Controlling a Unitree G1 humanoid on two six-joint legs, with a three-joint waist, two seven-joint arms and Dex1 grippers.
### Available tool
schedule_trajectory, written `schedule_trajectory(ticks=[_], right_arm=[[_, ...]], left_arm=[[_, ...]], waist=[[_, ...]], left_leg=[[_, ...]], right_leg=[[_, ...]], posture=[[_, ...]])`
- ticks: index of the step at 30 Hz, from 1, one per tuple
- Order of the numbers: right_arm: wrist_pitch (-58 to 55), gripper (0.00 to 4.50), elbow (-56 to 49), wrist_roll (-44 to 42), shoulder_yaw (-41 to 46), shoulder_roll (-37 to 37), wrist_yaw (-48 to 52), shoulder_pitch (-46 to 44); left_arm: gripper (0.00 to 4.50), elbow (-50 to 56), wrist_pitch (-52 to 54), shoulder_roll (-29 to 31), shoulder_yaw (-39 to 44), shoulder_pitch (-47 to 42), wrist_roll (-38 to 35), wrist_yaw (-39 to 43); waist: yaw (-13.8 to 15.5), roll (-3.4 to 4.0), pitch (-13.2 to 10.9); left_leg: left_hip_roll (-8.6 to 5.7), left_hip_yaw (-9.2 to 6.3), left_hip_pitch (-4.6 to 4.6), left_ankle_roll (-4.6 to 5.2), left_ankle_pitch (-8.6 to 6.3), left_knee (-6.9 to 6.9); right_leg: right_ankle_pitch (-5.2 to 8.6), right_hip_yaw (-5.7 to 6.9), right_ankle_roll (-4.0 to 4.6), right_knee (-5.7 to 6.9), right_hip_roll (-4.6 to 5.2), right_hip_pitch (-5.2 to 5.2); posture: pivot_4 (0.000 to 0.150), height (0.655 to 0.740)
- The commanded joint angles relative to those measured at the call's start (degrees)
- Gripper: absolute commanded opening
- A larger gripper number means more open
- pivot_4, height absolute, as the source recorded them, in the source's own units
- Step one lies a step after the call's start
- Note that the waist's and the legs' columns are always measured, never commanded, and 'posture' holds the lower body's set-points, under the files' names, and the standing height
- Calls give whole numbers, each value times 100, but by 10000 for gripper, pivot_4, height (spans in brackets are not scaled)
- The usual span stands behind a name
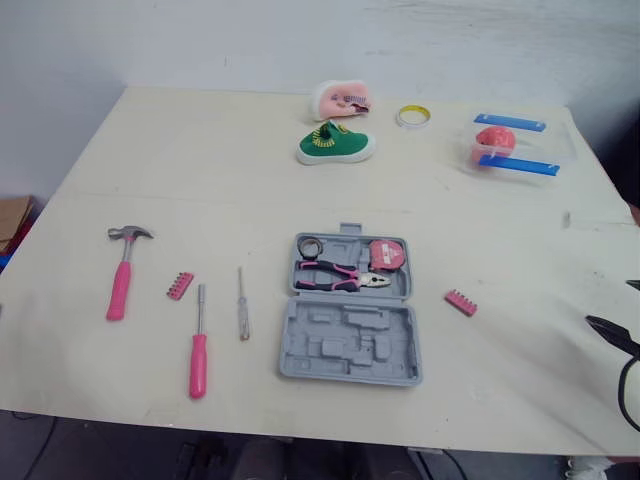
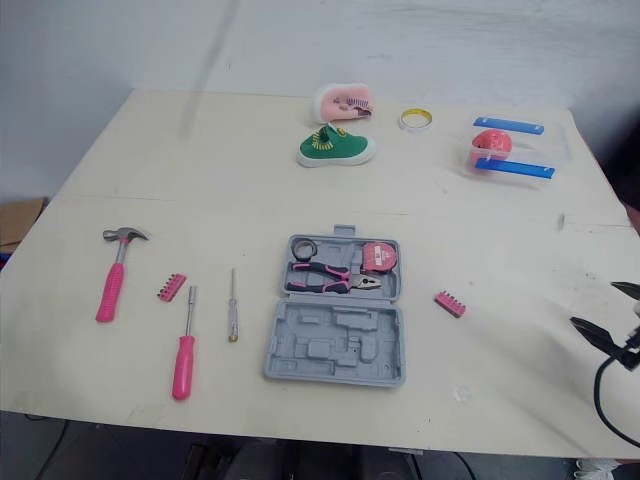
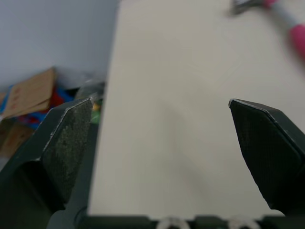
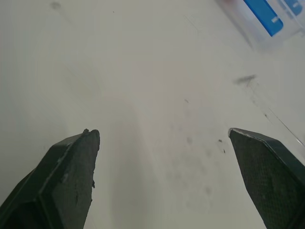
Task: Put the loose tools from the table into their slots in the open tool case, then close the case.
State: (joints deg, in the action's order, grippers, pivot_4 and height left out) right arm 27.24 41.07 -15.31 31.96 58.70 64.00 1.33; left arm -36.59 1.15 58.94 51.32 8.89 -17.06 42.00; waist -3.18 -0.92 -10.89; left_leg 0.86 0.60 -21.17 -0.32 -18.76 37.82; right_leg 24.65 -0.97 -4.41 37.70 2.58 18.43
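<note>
Pale wooden counter (image 1: 200,150) against a white wall. Open grey tool case (image 1: 350,345) sits mid-counter toward the near edge. Pliers (image 1: 340,277) and tape measure (image 1: 388,254) are seated in its far half; the near half's moulded slots are bare. Loose toward the left edge: hammer (image 1: 122,275), pink bit strip (image 1: 180,286), pink-handled screwdriver (image 1: 199,345), thin tester screwdriver (image 1: 242,305), long axes roughly near-to-far. Second bit strip (image 1: 461,302) lies slanted between case and right jaws, nearer the right arm, so likely the first pick. Right jaws spread wide, empty, over bare counter by the right edge, partly cut off. Left jaws spread wide, empty, at the left edge, blurred hammer beyond. Which slot fits what: can't tell.
</note>
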Motion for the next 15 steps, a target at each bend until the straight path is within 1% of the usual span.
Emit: schedule_trajectory(ticks=[1,8,10,12,13,15], right_arm=[[187,45000,126,-57,190,201,-151,-11],[82,45000,-571,-430,-100,-119,180,-215],[-65,45000,-925,-648,-152,-276,300,-233],[-141,45000,-1322,-879,-218,-459,411,-249],[-397,45000,-1650,-1102,-270,-553,513,-201],[-809,45000,-2483,-1553,-418,-918,433,-245]], left_arm=[[44403,-329,-328,175,93,44,11,-5],[44403,190,-235,-65,-72,93,-132,77],[44403,677,-25,-239,-118,199,-261,176],[44403,1334,232,-446,-150,348,-382,202],[44403,1733,427,-566,-157,435,-471,178],[44403,3097,914,-861,-298,788,-658,123]], waist=[[-20,0,0],[-115,0,0],[-120,0,0],[-116,0,0],[-120,0,0],[-126,0,0]], left_leg=[[0,0,1,-1,0,0],[1,3,5,-11,6,-15],[1,3,4,-12,7,-16],[1,3,2,-12,7,-15],[1,4,0,-12,7,-15],[1,4,-2,-12,6,-15]], right_leg=[[0,1,0,2,0,1],[0,1,0,9,0,8],[0,2,0,8,0,8],[0,2,0,7,0,8],[0,2,0,6,0,8],[0,1,0,7,0,7]], posture=[[1500,7400],[1500,7400],[1500,7400],[1500,7400],[1500,7400],[1500,7400]])
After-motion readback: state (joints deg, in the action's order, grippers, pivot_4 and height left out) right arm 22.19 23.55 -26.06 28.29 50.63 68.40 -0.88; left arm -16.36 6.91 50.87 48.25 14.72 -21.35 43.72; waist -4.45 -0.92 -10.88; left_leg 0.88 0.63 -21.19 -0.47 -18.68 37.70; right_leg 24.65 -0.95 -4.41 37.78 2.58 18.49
